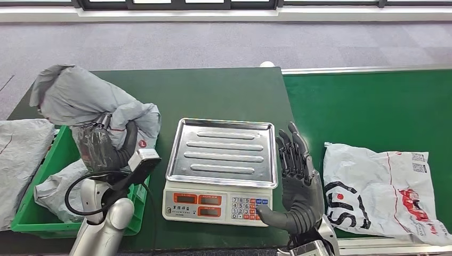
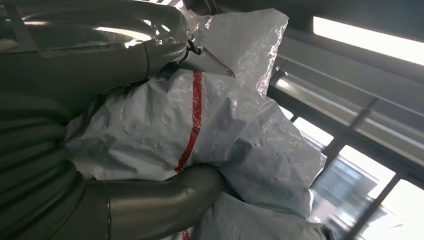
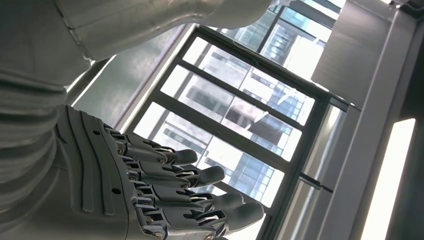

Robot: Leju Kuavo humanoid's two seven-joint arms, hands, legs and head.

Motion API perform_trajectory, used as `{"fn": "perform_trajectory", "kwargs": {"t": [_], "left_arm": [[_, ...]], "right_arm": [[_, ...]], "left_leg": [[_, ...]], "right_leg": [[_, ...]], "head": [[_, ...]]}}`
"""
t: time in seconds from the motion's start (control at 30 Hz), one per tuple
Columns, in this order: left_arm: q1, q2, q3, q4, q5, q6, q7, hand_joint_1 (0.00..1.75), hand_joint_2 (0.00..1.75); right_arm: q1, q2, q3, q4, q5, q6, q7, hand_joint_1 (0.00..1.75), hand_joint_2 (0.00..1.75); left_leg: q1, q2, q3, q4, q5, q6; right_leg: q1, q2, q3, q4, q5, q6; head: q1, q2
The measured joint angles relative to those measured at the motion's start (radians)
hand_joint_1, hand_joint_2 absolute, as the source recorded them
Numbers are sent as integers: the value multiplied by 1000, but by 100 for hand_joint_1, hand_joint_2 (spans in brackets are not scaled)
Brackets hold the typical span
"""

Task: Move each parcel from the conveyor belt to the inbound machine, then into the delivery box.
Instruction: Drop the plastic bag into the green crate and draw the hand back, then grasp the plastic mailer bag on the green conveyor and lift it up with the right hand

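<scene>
My left hand [image 1: 104, 146] grips a crumpled grey parcel [image 1: 85, 101] and holds it above the green delivery box [image 1: 37, 221] at the left. In the left wrist view the same grey parcel [image 2: 200, 130], with a red stripe, is pressed between the thumb and the fingers. The scale [image 1: 221, 170] with its bare steel tray stands in the middle. My right hand [image 1: 298, 181] hovers open, fingers up and spread, between the scale and the conveyor belt [image 1: 373, 106]. A white parcel [image 1: 389, 192] with red and black print lies on the belt to its right.
A grey parcel [image 1: 58, 189] lies inside the green box. Another grey bag [image 1: 18, 160] lies at the far left beside the box. The dark green table [image 1: 213, 90] carries the scale; grey carpet lies beyond it.
</scene>
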State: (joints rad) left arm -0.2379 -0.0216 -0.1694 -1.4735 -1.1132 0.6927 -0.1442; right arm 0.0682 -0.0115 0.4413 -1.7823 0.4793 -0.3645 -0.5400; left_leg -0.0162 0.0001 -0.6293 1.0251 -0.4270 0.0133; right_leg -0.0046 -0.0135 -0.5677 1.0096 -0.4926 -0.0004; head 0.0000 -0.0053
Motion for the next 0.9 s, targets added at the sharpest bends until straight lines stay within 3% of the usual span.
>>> {"fn": "perform_trajectory", "kwargs": {"t": [0.17,0.37,0.4,0.47,0.5,0.53,0.6,0.67,0.73,0.87,0.9], "left_arm": [[-81,40,135,159,-151,0,109,175,175],[-128,70,198,376,-304,-26,243,169,175],[-132,72,203,415,-343,-38,279,154,175],[-138,74,209,482,-408,-54,339,72,175],[-145,75,210,509,-425,-58,363,34,175],[-153,77,211,534,-433,-63,383,6,175],[-173,82,211,575,-435,-78,424,0,87],[-187,88,211,604,-433,-86,453,0,0],[-195,91,214,617,-393,-66,434,0,0],[-169,81,242,560,-204,-21,308,0,0],[-159,76,250,538,-157,-19,277,0,0]], "right_arm": [[-6,-5,0,-3,72,27,81,0,175],[-19,-37,0,-4,240,44,176,0,175],[-22,-45,-1,-4,276,46,192,0,175],[-28,-61,-5,-8,330,54,219,0,175],[-31,-68,-9,-10,350,57,229,0,131],[-33,-73,-12,-13,369,62,240,0,87],[-35,-82,-22,-22,422,73,270,0,0],[-34,-92,-37,-33,493,91,316,0,0],[-34,-108,-62,-46,583,113,377,0,0],[-30,-146,-126,-53,724,133,468,0,0],[-29,-155,-140,-53,746,139,484,0,44]], "left_leg": [[1,0,0,0,1,-1],[1,0,0,0,1,-1],[1,0,0,0,1,-1],[0,0,0,0,1,-1],[0,0,-1,0,1,-1],[0,-1,0,0,1,-1],[-1,-1,0,0,0,-1],[0,-1,1,0,0,-1],[0,-1,1,0,0,-1],[1,0,1,0,1,-1],[1,0,1,0,1,-1]], "right_leg": [[1,0,0,0,1,-1],[0,1,1,0,1,-1],[0,1,0,0,1,-1],[0,1,0,0,1,-1],[0,1,0,0,1,-1],[-1,0,0,0,1,-1],[-1,0,1,0,0,0],[-1,0,2,0,0,0],[-1,0,2,0,1,0],[0,1,2,0,1,-1],[0,1,2,0,1,-1]], "head": [[0,0],[0,0],[0,0],[0,0],[0,0],[0,0],[0,0],[0,0],[0,0],[0,0],[0,0]]}}
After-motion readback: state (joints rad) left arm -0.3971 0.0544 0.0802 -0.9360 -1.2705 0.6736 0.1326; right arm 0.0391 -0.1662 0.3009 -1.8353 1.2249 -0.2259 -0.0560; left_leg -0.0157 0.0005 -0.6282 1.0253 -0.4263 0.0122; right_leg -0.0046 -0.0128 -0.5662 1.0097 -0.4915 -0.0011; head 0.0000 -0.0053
